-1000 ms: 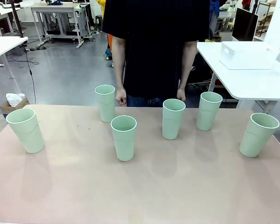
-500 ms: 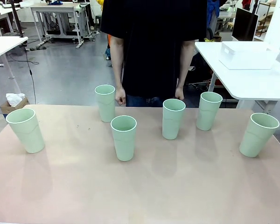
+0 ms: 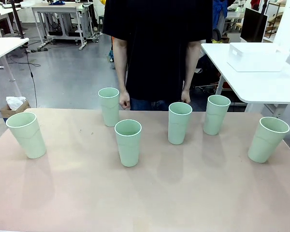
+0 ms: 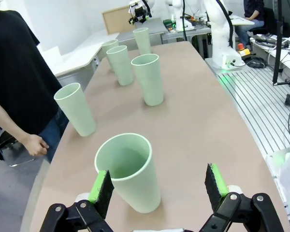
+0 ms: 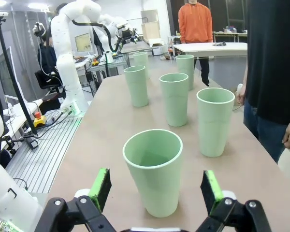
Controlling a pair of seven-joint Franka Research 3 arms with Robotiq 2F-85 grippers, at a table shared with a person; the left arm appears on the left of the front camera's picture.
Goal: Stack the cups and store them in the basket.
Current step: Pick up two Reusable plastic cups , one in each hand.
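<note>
Cups: six tall pale mint-green tapered plastic cups (image 3: 128,142) stand upright and mouth-up on the pinkish-beige table (image 3: 145,198), each apart from the rest, none nested in another.
Basket: the white rectangular plastic basket (image 3: 257,57) sits on a white side table (image 3: 261,87) off to the robot's right, well apart from the cups; I cannot see inside it.
Left gripper: left gripper (image 4: 158,170) has its green-padded jaws spread wide and grips nothing; the far-left cup (image 3: 26,134) stands just ahead of it, untouched as far as I can tell.
Right gripper: right gripper (image 5: 156,171) is likewise spread wide and empty; the far-right cup (image 3: 268,139) stands just ahead of it.
Person: a person in a black T-shirt (image 3: 157,48) stands at the far edge, hands (image 3: 124,100) hanging low and holding nothing.
Done: nothing, by my reading; no stack begun, no cup stored.
Left: all the stacking, then moving the stack to the basket.
Likely step: a first grasp of one of the end cups.
</note>
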